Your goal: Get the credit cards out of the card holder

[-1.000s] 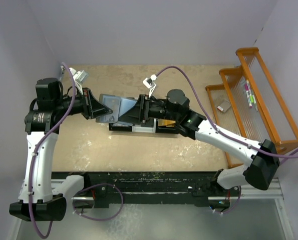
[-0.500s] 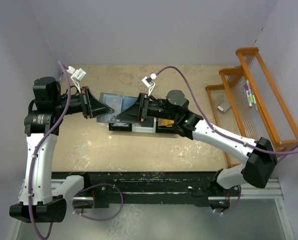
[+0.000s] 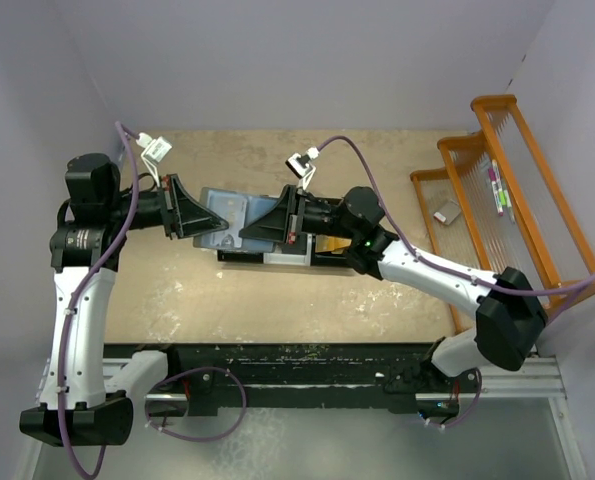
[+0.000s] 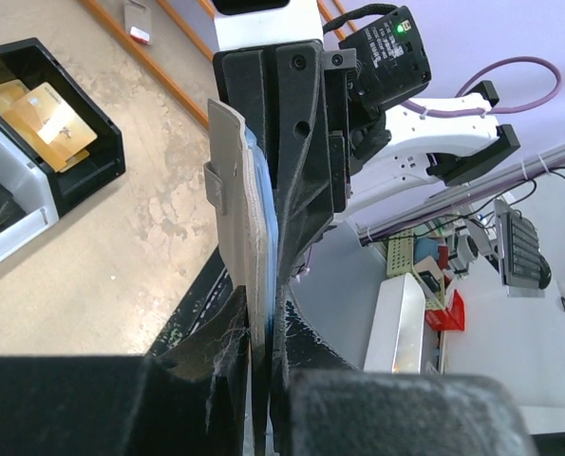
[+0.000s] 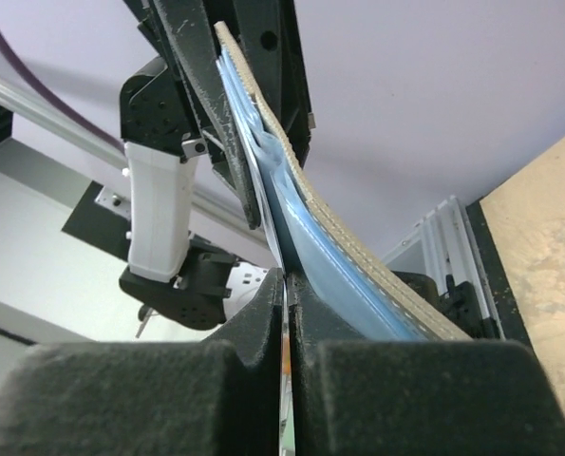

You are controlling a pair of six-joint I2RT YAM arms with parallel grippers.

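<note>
The blue-grey card holder (image 3: 227, 213) hangs above the table between both arms. My left gripper (image 3: 199, 222) is shut on its left end; in the left wrist view the card holder (image 4: 247, 228) stands edge-on between the jaws of the left gripper (image 4: 261, 318). My right gripper (image 3: 245, 236) meets it from the right. In the right wrist view the right gripper (image 5: 287, 285) is shut on the thin edge of a credit card (image 5: 273, 237) that sticks out of the card holder (image 5: 310, 218). Orange-gold credit cards (image 4: 45, 119) lie in a tray compartment.
A black-and-white bin tray (image 3: 322, 259) sits on the table right under the grippers. An orange wire rack (image 3: 507, 190) with a few small items stands along the right wall. Purple walls close in the left, back and right sides.
The right gripper has closed from half open onto the card's edge and moved slightly right. The left gripper and the card holder have stayed in place.
</note>
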